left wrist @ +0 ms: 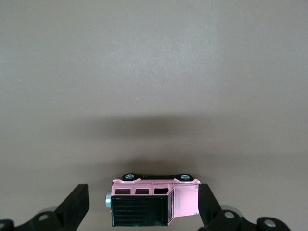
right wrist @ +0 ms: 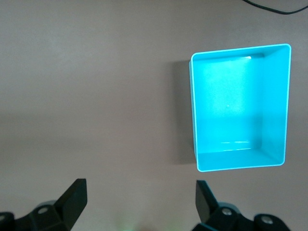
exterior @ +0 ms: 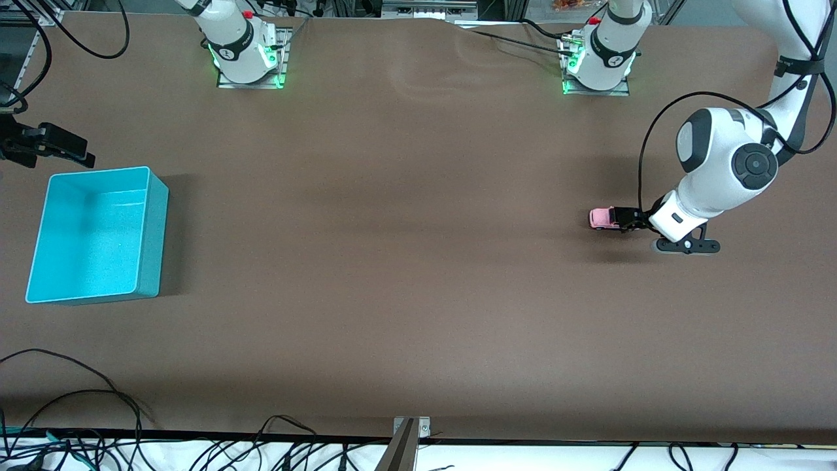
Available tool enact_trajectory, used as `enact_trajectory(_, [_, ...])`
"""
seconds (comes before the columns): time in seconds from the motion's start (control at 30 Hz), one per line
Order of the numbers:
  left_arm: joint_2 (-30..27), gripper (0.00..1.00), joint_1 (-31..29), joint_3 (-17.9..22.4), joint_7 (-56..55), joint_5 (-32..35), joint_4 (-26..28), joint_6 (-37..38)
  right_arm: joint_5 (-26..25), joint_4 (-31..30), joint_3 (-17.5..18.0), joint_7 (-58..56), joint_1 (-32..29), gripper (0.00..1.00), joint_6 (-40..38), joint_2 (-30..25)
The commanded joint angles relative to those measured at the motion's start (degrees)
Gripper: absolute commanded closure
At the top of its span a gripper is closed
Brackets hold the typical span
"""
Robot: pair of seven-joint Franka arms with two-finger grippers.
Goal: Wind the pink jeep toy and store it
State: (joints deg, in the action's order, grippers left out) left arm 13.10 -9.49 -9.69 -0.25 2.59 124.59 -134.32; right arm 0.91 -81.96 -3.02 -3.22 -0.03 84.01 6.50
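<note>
The pink jeep toy (exterior: 601, 218), tiny with a black roof, lies on the brown table toward the left arm's end. In the left wrist view the jeep (left wrist: 185, 199) sits between the fingers of my left gripper (left wrist: 142, 207). The gripper is open: one finger (left wrist: 208, 204) overlaps the jeep's front end in that view and the other stands apart from its rear. In the front view my left gripper (exterior: 624, 220) is in the air above the jeep. My right gripper (exterior: 78, 154) is open and empty (right wrist: 142, 202), waiting in the air beside the turquoise bin (exterior: 152, 242).
The turquoise bin (right wrist: 240, 161) is empty and stands at the right arm's end of the table. Both arm bases (exterior: 245, 52) stand along the edge farthest from the front camera. Cables (exterior: 98, 418) hang along the edge nearest the camera.
</note>
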Motion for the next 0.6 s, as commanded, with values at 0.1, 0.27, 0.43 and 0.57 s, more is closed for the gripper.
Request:
enact_trajectory(0.1, [0.7,0.00,-0.4,0.0,13.9,1.7,0.6,-1.0,-0.6,1.4,0.1,-0.8,-0.2,0.00,-0.5,0.8])
enact_trajectory(0.27, [1.6,0.00,-0.5,0.0,25.2,1.6,2.6,-1.0,-0.6,1.4,0.1,-0.8,-0.2,0.00,-0.5,0.8])
enact_trajectory(0.43, [1.6,0.00,-0.5,0.0,37.2,1.6,5.6,-1.0,-0.7,1.4,0.1,-0.8,-0.2,0.00,-0.7,0.8])
enact_trajectory(0.57, [1.3,0.00,-0.5,0.0,47.9,1.7,5.9,-1.0,-0.7,1.4,0.1,-0.9,-0.2,0.00,-0.6,0.8])
